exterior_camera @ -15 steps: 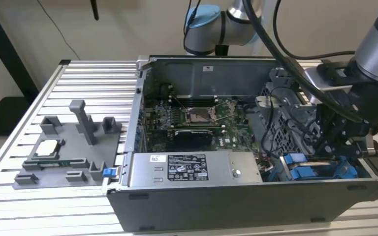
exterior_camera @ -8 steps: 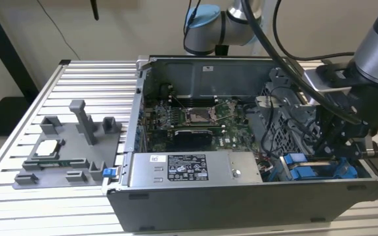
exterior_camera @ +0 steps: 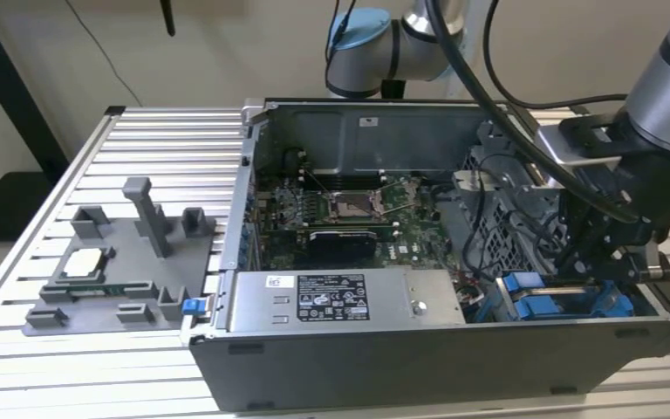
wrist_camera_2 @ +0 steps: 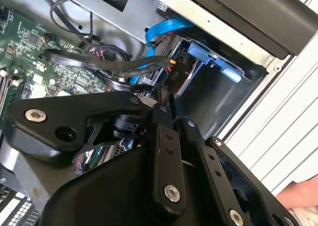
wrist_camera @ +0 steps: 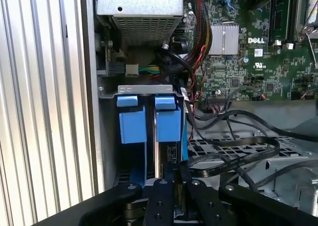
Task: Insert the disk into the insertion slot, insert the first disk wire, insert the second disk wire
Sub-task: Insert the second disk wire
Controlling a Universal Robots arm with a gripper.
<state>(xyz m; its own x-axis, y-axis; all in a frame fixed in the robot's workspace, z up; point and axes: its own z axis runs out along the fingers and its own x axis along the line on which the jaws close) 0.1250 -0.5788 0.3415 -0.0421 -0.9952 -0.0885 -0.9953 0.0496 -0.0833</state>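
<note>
Blue carrier tabs stand side by side in the slot point(wrist_camera: 149, 94) at the corner of the open case point(exterior_camera: 428, 349) on the ribbed worktop point(exterior_camera: 32, 253), and the disk point(wrist_camera: 168, 124) sits in the bay beside the other carrier point(wrist_camera: 132, 125). The gripper point(wrist_camera: 176, 174) hangs just over the disk's end (among loose black cables point(wrist_camera: 233, 151)), its fingers point(wrist_camera_2: 166, 131) pressed nearly together, gripping nothing that I can make out.

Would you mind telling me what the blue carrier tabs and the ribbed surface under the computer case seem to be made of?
The blue carrier tabs look like matte moulded plastic: uniform saturated colour, soft edges. The ribbed surface looks like brushed aluminium or similar metal: pale silver slats with a dull sheen, though painted metal is possible.
</note>
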